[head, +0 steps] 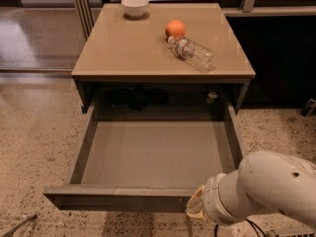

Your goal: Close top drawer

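top drawer wide open, the push still to come

we see the top drawer [158, 152] drawn far out from under the table [123, 48]: shallow, dark grey, smooth inside. we judge nothing is done yet. our gripper [196, 209] hangs low before the table's right side; it is shut.

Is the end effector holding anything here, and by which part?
No, nothing. The end effector is at the front of the open drawer, right of centre.
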{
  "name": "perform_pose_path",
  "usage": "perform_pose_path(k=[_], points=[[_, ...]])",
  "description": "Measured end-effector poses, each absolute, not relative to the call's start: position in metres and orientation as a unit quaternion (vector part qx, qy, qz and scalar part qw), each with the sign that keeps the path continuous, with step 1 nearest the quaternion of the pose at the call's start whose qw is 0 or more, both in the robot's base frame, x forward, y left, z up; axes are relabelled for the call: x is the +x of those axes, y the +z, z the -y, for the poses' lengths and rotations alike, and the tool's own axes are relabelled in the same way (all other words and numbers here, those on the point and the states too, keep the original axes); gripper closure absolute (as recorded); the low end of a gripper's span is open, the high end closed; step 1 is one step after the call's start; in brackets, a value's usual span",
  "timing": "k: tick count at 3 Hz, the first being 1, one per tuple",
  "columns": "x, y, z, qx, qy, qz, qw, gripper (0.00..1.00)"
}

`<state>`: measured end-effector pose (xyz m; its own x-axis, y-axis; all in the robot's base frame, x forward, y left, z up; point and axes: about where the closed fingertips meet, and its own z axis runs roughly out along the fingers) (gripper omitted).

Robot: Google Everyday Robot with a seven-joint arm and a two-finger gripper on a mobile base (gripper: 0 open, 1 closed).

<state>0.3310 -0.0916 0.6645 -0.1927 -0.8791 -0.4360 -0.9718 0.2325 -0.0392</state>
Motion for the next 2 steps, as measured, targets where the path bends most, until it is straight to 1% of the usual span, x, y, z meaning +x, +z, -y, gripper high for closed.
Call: perform_pose_path(k=[2], points=[[0.3374,0.6637,0.0896,-0.609,0.117,-0.761,0.192,1.0]])
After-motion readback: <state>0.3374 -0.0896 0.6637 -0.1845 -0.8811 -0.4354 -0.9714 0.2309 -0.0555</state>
